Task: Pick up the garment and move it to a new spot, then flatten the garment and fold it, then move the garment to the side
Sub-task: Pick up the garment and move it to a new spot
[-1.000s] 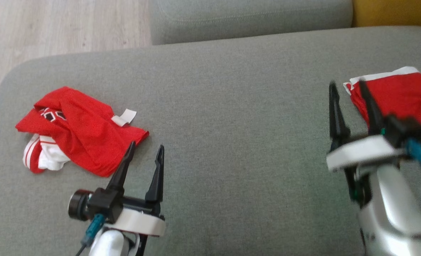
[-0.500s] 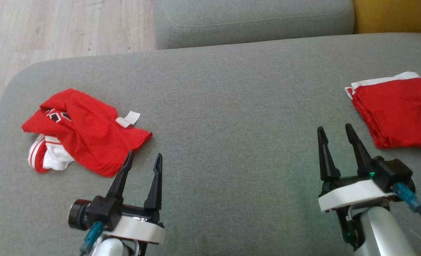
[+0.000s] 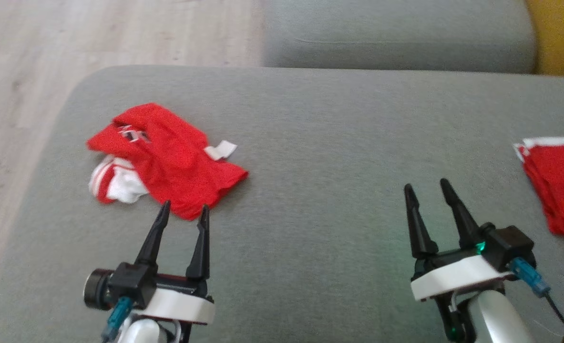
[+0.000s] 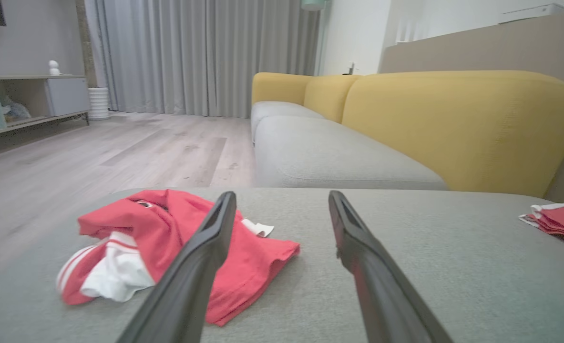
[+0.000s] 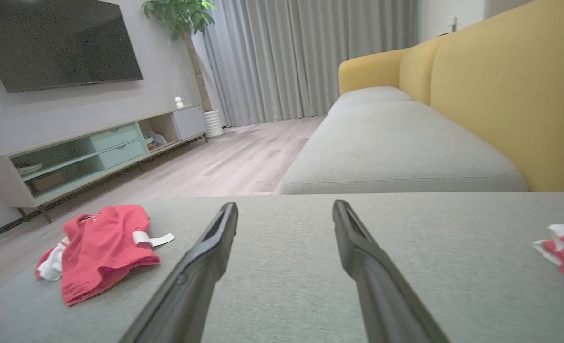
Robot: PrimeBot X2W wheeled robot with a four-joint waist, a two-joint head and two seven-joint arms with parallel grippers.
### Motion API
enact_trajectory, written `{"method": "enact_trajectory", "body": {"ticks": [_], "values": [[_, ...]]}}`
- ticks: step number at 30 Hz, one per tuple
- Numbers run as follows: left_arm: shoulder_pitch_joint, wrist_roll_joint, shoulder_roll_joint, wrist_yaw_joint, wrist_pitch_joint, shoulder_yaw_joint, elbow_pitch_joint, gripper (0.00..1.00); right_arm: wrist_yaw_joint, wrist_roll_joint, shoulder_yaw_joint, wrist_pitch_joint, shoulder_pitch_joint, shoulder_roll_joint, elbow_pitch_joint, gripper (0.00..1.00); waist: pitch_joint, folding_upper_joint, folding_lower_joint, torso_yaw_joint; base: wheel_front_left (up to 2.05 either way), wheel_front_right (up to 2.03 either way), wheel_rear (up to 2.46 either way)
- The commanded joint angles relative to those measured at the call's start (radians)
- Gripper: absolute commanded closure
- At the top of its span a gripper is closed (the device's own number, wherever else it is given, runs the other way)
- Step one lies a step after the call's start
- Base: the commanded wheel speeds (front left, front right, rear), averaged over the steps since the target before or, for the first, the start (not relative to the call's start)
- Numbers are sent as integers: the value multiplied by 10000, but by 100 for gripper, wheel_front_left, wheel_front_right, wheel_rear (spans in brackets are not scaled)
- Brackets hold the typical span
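A crumpled red and white garment (image 3: 167, 162) lies on the left part of the grey sofa seat (image 3: 320, 143); the wrist views also catch the garment (image 4: 177, 247) (image 5: 100, 250). My left gripper (image 3: 185, 209) hovers just in front of its near red edge, open and holding nothing. My right gripper (image 3: 427, 187) stands open over bare cushion toward the right, empty. In the wrist views the left gripper (image 4: 282, 199) and the right gripper (image 5: 285, 207) each show spread dark fingers.
A folded red garment with white trim (image 3: 560, 186) rests at the seat's right edge. A second grey cushion (image 3: 396, 33) and a yellow backrest (image 3: 563, 38) lie beyond. Wooden floor (image 3: 48, 62) borders the seat on the left, with a TV cabinet (image 5: 96, 147) across the room.
The head camera has swung left, shifting the whole picture right. My right gripper drew back from the folded garment and came down toward the near cushion. Both grippers stayed open.
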Motion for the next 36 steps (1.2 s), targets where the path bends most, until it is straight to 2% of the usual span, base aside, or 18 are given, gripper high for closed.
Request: {"method": "enact_trajectory", "body": {"ticks": [1, 8, 15, 24, 30, 36], "values": [[-94, 42, 10, 30, -65, 459, -321, 0, -7, 105, 355, -108, -189, -19, -280, 0, -253, 0, 0, 681, 0, 0, 0], [206, 75, 10, 0, -65, 557, -293, 0, -7, 383, 824, -108, -29, -19, -108, 0, -550, 0, 0, 1786, 0, 0, 0], [325, 147, 10, -106, -65, 634, -333, 0, -7, 546, 1085, -108, -4, -19, -121, 0, -488, 0, 0, 2320, 0, 0, 0], [-172, 303, 63, -316, -65, 515, 25, 0, -7, 352, 1075, -108, -281, -18, -169, 0, 253, 0, 0, 1864, 0, 0, 0], [-2203, 653, 361, -673, 219, -314, 1315, 0, -7, 23, 895, -108, -655, -18, -321, 0, 1308, 0, 0, 1338, 0, 0, 0], [-4371, 421, 580, -811, 1498, -946, 3281, 0, -7, -218, 816, -105, -1090, -18, -428, 0, 2280, 0, 0, 760, 0, 0, 0]]}}
